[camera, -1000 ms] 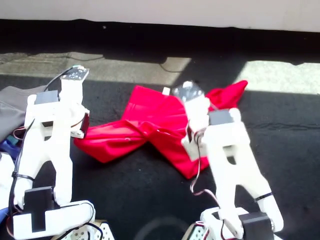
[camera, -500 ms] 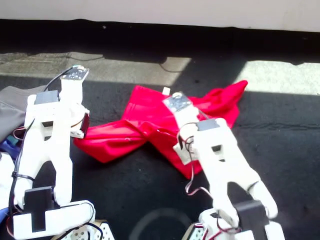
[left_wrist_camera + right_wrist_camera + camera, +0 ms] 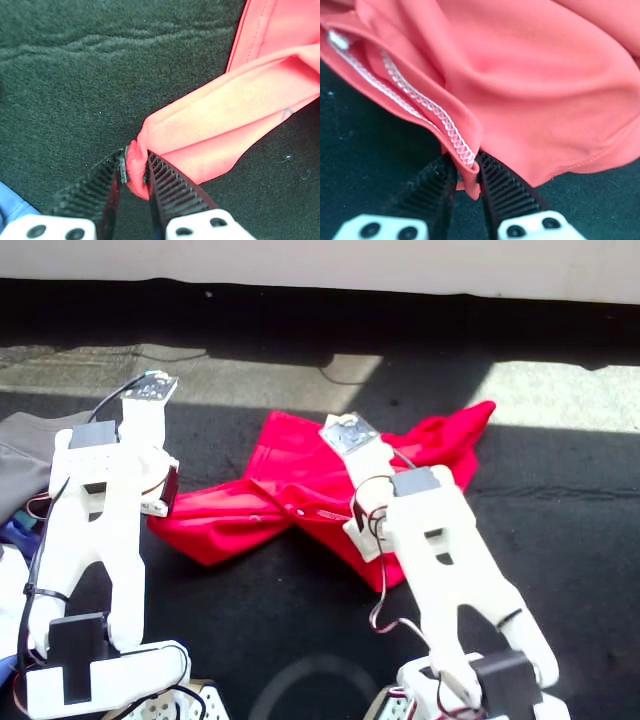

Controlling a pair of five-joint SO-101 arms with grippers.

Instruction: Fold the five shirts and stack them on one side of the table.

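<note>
Far left, a grey shirt lies at the table's edge with a bit of blue cloth beside it, nearer the arms. Next along, the left arm stands over the dark table cover. Its wrist view gives us the left gripper, clenched on a bunched tip of the red shirt, with fabric pinched between the ribbed black fingers. A corner of blue cloth peeks in beside them.

On to the middle, and the red shirt sprawls crumpled and unfolded across the centre of the table. One tapering end runs out toward the left arm, and another lobe reaches away to the far right, near the sunlit strip at the back.

The right arm leans in over the shirt's near edge. Its wrist view shows the right gripper closed on a fold of the red shirt, the jaws biting right where a white stitched seam runs down into them. Both ends are gripped, and the shirt lies slack on the cover between them.
</note>
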